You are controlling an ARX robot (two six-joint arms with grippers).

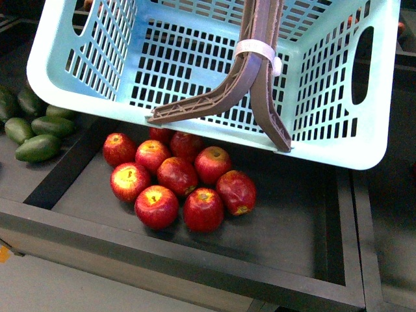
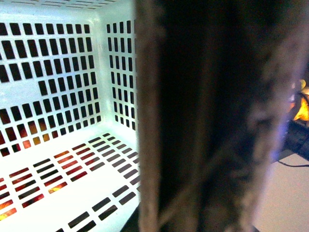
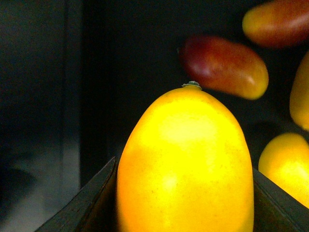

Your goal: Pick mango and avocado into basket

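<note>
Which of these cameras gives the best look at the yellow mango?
The right wrist view: the mango fills it, sitting between the dark fingers of the right tool. The front view misses this mango, and the left wrist view shows mostly the basket interior.

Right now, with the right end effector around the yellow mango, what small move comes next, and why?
Probably a short lift straight up. The right end effector has its fingers against both sides of the mango, red-blushed mangoes lie close by, and the basket looks empty.
</note>
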